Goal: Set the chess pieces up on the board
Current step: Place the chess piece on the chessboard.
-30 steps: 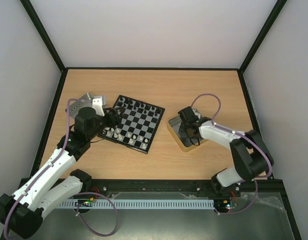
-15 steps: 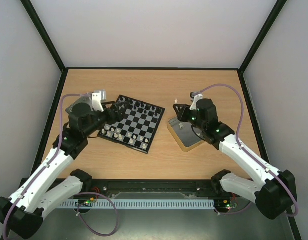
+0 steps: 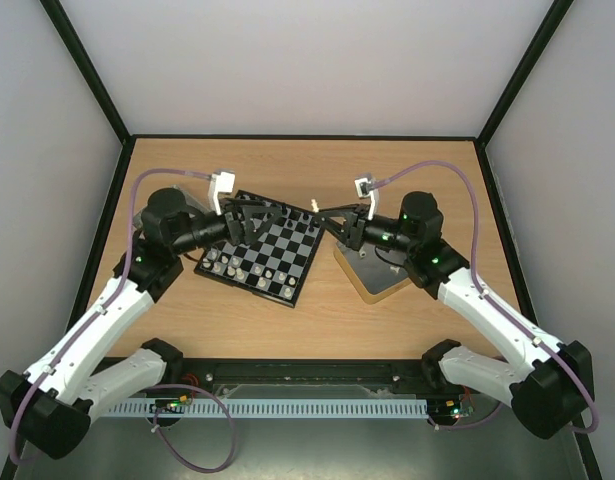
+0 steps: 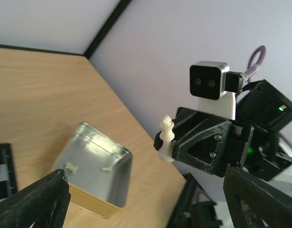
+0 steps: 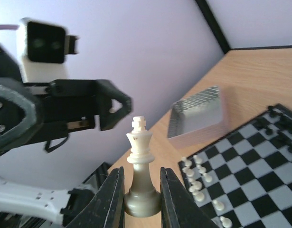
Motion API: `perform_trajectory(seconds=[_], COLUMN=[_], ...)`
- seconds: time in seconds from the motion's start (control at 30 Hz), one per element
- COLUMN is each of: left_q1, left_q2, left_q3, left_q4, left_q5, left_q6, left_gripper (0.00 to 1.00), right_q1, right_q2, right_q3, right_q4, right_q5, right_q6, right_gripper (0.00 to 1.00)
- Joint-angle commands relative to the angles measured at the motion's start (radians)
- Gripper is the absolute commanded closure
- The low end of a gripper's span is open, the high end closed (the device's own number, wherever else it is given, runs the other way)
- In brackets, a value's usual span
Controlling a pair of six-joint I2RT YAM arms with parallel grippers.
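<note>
Over the board's (image 3: 287, 262) far corner: your right gripper (image 3: 327, 214) is pinching a white king (image 5: 142, 156).
Your left gripper (image 3: 272, 215): hanging spread, empty.
Progress: many chess pieces (image 3: 232, 266) are standing placed; the king is awaiting its square.

One board (image 3: 272, 248); two silver trays (image 4: 96, 164); two arms (image 3: 97, 320); one white king (image 5: 141, 156); smaller chessmen (image 5: 195, 183) uncountable.

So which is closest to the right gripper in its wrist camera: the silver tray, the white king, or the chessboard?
1. white king chess piece: held in the right gripper.
2. black-and-grey checked chessboard: below, on the right.
3. square silver metal tray: beyond the board.
</note>
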Motion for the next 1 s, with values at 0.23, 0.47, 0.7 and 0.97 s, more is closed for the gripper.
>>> perform_trajectory(seconds=[0.23,0.47,0.7,0.97], left_q1=[-0.035,-0.052,-0.052,-0.055], left_q2=[0.141,0.174,0.169,0.188], left_q3=[0.053,0.057,0.051,0.052], left_q4=[0.191,0.138,0.134,0.116], left_q5=[0.311,0.326,0.331,0.340], left_q6=[-0.278,-0.228,-0.204,-0.191], left_gripper=[0.20,0.45,0.63,0.72], right_q1=[0.070,0.089,0.093,0.103], right_q2=[0.043,0.073,0.092,0.106], right_q3=[0.075,0.085,0.091,0.099], right_q4=[0.031,0.004,-0.012,-0.021], right_q5=[-0.216,-0.217,-0.222,-0.233], right_q6=[-0.127,-0.150,-0.154,-0.168], right_gripper=[0.97,0.97,0.97,0.97])
